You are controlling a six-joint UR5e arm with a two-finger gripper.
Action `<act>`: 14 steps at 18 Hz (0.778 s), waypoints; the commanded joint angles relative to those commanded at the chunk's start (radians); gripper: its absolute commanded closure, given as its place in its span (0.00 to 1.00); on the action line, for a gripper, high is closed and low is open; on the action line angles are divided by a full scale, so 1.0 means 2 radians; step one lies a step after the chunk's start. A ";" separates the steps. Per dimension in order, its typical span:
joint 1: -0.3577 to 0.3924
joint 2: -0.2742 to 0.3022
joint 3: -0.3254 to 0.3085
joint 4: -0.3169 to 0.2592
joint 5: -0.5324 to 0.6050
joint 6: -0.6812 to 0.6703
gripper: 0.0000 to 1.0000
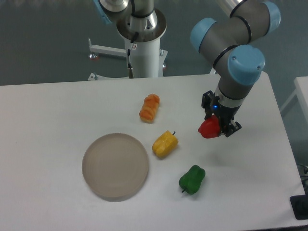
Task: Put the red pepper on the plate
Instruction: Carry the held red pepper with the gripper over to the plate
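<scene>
The gripper [215,126] pinches the red pepper [209,128] near the worktop's right edge, while the plate [115,166] lies well apart toward the front-left (yellow pepper [165,143] between).

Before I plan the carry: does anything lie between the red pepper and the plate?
Yes. The yellow pepper lies on the table, roughly on the line from the red pepper in the claw to the plate.

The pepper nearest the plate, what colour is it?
Yellow pepper, clear in the fixed camera view.
</scene>
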 joint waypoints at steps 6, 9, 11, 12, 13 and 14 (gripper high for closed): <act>-0.008 0.002 0.000 -0.002 -0.003 -0.001 0.63; -0.043 0.015 -0.011 -0.009 -0.006 -0.008 0.63; -0.078 0.024 -0.023 -0.008 -0.007 -0.040 0.63; -0.090 0.025 -0.028 -0.007 -0.008 -0.052 0.63; -0.105 0.025 -0.031 -0.005 -0.008 -0.068 0.63; -0.123 0.023 -0.032 0.003 -0.009 -0.102 0.64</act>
